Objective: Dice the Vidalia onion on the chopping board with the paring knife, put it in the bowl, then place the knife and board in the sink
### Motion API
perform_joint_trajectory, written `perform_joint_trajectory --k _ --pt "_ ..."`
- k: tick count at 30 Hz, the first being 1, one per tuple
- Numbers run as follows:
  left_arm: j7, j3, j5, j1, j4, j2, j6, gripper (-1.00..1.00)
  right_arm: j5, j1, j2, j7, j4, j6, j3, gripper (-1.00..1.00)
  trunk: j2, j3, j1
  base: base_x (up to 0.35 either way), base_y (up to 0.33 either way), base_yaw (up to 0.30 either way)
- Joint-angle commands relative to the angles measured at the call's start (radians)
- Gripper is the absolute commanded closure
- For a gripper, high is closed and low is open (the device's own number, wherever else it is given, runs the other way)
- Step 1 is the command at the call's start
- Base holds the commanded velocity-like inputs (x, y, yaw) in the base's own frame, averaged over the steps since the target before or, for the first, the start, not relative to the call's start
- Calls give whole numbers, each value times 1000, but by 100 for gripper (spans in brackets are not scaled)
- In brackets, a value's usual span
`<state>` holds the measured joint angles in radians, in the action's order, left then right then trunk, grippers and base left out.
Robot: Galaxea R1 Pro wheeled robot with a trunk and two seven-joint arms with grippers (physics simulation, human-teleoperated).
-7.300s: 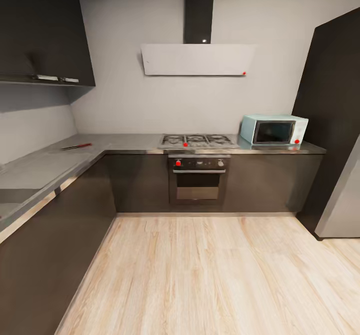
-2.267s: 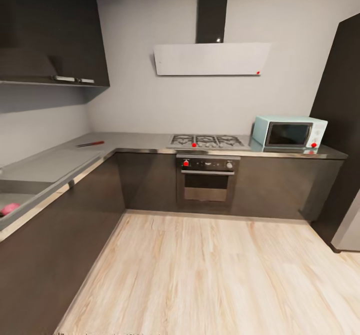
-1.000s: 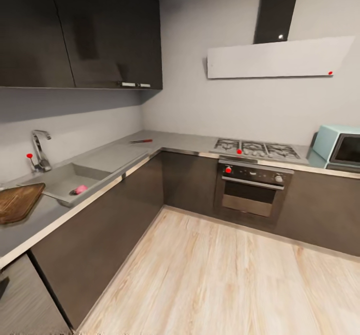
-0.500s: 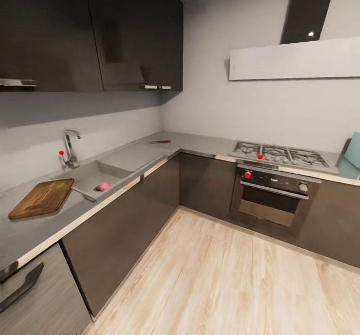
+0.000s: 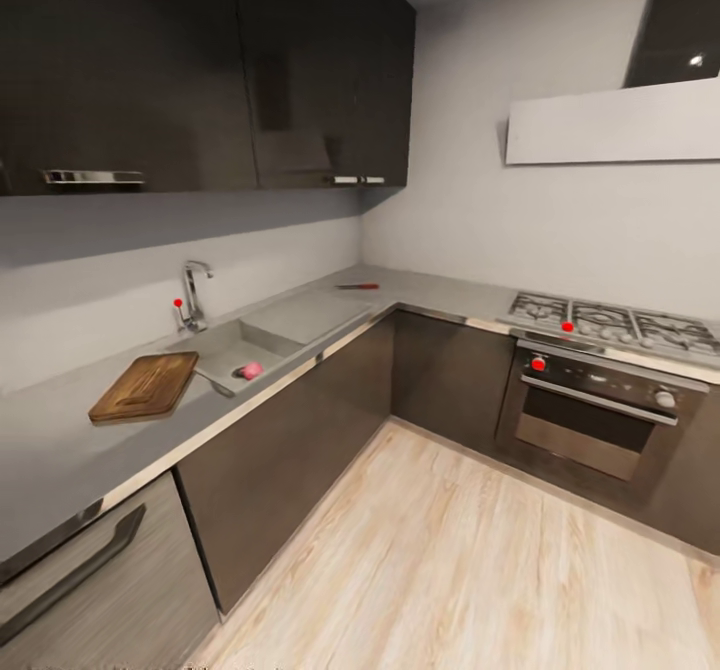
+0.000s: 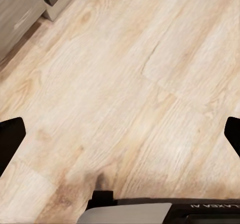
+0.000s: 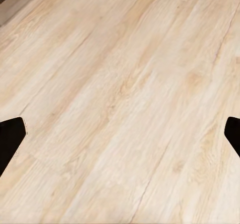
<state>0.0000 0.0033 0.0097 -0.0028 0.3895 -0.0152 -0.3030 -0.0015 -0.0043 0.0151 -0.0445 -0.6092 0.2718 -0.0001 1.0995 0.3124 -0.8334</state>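
Inside sink (image 5: 232, 350): Vidalia onion (image 5: 251, 369); chopping board (image 5: 145, 387) beside.

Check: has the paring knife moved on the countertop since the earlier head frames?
No. The paring knife lies on the countertop near the corner, beyond the sink drainboard, as before; only the camera has turned.

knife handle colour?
Red: the knife lies on the countertop near the corner, seen best in the head view.
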Motion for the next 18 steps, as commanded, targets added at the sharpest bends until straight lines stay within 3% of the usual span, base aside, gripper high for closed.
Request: perform_joint_trajectory --k 1,18 --pt "0 1 1 -1 0 0 -2 -100 0 0 0 -3 0 3 0 -100 -7 -2 4 0 0 249" --pt "0 1 1 0 0 0 -2 -100 0 0 1 -3 21 4 2 -100 -126 -55 69 0 0 249"
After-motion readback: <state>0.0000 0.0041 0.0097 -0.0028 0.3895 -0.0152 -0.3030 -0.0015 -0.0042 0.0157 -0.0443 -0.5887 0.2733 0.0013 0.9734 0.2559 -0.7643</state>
